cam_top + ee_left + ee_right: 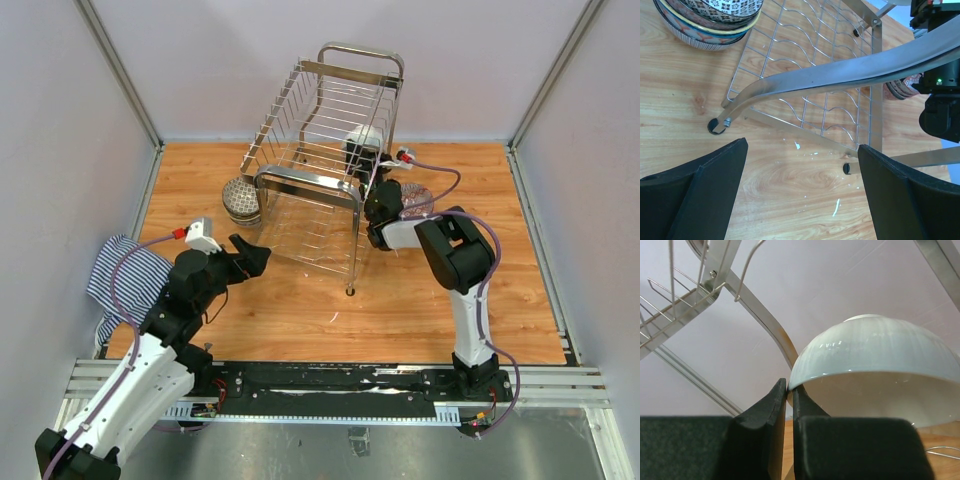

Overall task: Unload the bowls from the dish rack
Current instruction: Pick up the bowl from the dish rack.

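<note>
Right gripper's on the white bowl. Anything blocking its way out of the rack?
Right gripper is shut on the white bowl at its rim. The dish rack has frame bars running close at the bowl's left and upper right; nothing else visible.

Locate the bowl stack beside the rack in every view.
Top external: bowl stack left of centre, beside the rack, by its near left corner.
Left wrist: top left corner, cut off by the picture's edge.
Right wrist: not in view.
Shared landmark: the rack's chrome frame, which shows in all three views.
</note>
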`<state>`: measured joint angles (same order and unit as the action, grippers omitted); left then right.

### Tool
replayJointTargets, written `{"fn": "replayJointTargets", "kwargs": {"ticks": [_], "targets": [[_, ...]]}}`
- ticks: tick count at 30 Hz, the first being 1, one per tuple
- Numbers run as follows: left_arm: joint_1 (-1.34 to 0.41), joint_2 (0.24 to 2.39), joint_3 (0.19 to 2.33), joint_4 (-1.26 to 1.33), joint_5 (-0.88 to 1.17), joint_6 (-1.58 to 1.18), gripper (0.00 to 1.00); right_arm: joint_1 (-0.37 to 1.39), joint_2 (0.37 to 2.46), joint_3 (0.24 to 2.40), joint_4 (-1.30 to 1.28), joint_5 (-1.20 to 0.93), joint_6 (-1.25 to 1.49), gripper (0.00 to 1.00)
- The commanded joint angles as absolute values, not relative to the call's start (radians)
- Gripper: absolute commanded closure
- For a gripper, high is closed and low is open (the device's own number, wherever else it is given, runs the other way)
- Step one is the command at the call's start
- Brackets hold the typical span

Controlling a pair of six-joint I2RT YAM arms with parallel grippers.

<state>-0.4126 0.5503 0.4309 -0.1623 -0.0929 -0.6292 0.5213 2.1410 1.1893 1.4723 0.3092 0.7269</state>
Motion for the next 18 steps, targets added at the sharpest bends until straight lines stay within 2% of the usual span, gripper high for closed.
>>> {"fn": "replayJointTargets", "kwargs": {"ticks": [1, 18], "targets": [[-0.405, 0.532, 0.471, -0.173, -0.111, -0.626, 0.03, 0.509, 2.048, 1.157, 1.588, 0.286, 0.695, 0.99], [-0.406, 0.487, 0.504, -0.224, -0.112, -0.673, 0.03, 0.491, 1.725, 0.862, 1.583, 0.318, 0.689, 0.99]]}}
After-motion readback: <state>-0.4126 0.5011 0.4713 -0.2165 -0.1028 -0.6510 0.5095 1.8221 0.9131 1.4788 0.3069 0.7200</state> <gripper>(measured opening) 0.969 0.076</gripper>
